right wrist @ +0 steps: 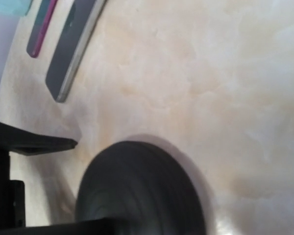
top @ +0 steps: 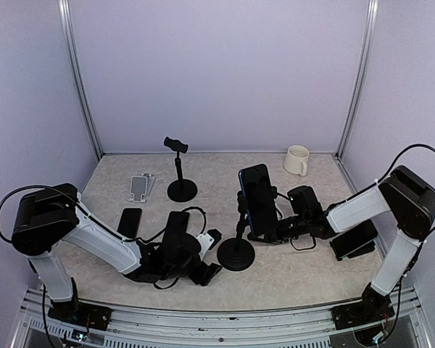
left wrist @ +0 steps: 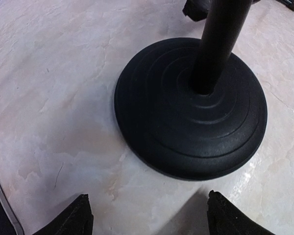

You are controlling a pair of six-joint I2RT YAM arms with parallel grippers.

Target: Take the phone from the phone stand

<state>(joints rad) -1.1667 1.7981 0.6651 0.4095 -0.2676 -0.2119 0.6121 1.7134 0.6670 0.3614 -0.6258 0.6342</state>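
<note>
Looking at a phone (top: 259, 199) sitting clamped and tilted at the top of the nearer phone stand (top: 241, 221), well above the tabletop (top: 304, 286) and not yet freed. Reaching toward its lower edge from the right with the right gripper (top: 275, 230), touching it or just beside it, with the jaws impossible to judge as spread or closed on anything. Finding in the right wrist view a dark blur, probably the stand's round base (right wrist: 142, 191). Holding the left gripper (left wrist: 154, 218) low by that base, jaws gaping wide and gripping nothing, both fingertips (left wrist: 81, 215) stopping short of the black disc and apart from it. Judging from this, risking a toppled stand: pulling the phone sideways or outward against the clamp while leaving the base unbraced, and so levering the tall pole (left wrist: 218, 44) over its small foot. Risking a dropped phone too, by tugging with a shallow pinch on a slick edge and losing it once clear of the clamp. Possibly also sending a falling stand onto the spare phone (top: 129, 221) lying flat beside the left arm. Bracing the base first, then lifting along the clamp's opening, looking like the safer order.
</note>
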